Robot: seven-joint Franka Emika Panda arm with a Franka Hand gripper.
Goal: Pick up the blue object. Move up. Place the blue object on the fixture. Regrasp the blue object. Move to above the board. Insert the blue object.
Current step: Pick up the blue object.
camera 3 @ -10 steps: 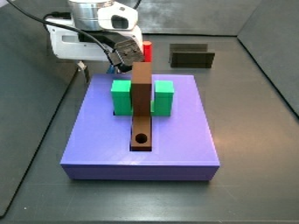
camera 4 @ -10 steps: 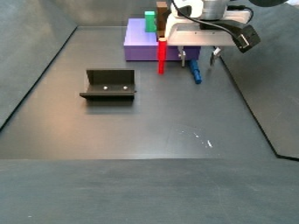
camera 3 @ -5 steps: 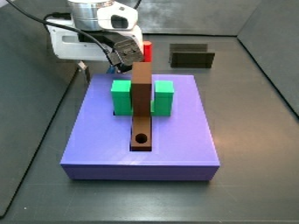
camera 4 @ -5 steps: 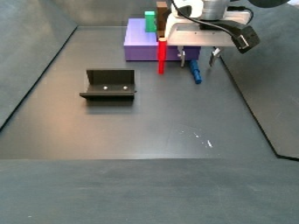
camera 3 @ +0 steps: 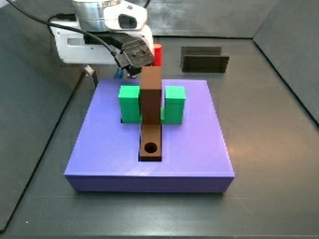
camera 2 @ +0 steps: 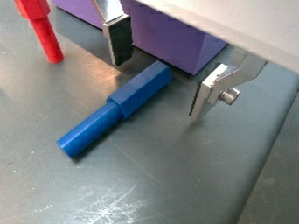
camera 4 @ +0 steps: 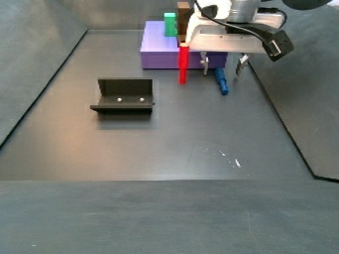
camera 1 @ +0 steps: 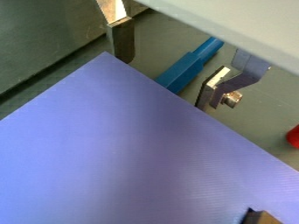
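The blue object (camera 2: 117,118) lies flat on the dark floor beside the board's end; it also shows in a wrist view (camera 1: 190,65) and in a side view (camera 4: 224,81). My gripper (camera 2: 160,77) is open and low over its thick end, one finger (camera 2: 117,39) and the other finger (camera 2: 218,87) on either side, not touching. In a side view the gripper (camera 4: 224,62) sits at the board's (camera 4: 159,47) far corner. The board (camera 3: 149,135) carries green blocks (camera 3: 130,103) and a brown strip (camera 3: 151,112). The fixture (camera 4: 123,96) stands apart, also in a side view (camera 3: 204,61).
A red peg (camera 2: 42,31) stands upright next to the blue object, also in a side view (camera 4: 183,65). Dark walls enclose the floor on all sides.
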